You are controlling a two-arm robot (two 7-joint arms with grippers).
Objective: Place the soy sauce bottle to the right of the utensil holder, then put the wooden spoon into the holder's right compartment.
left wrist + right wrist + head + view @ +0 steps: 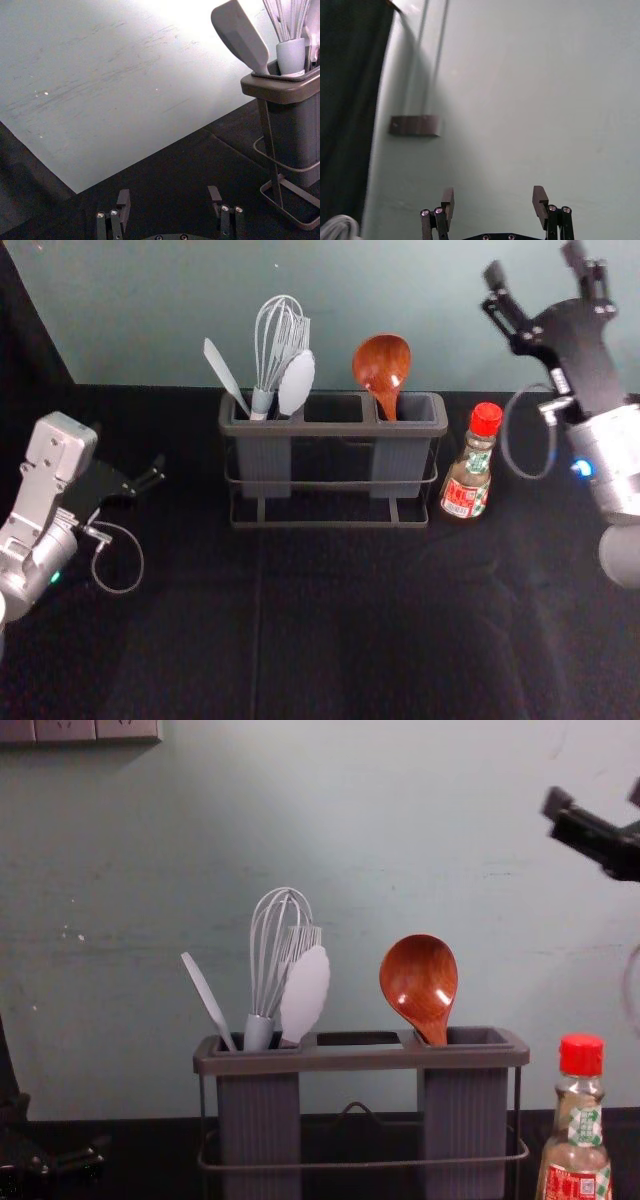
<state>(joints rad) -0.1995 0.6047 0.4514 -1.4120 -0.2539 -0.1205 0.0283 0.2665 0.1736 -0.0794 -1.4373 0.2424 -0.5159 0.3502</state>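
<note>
Reddish-brown wooden spoon (pixel 381 362) stood in the holder

It leaned bowl-up in the right compartment (pixel 400 470) of the dark grey utensil holder (pixel 333 429), whose walls presumably propped its handle. The red-capped glass soy sauce bottle (pixel 467 480) stood upright just right of the holder, likely leaving the compartment reachable. Both placements looked finished. The right pincer (pixel 533 264), high at right, and left pincer (pixel 169 191), beyond the holder's left end, were spread and empty.

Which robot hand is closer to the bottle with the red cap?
Right. The right gripper is raised above the soy sauce bottle and off to its right. The left gripper is well to the bottle's left, past the utensil holder.
</note>
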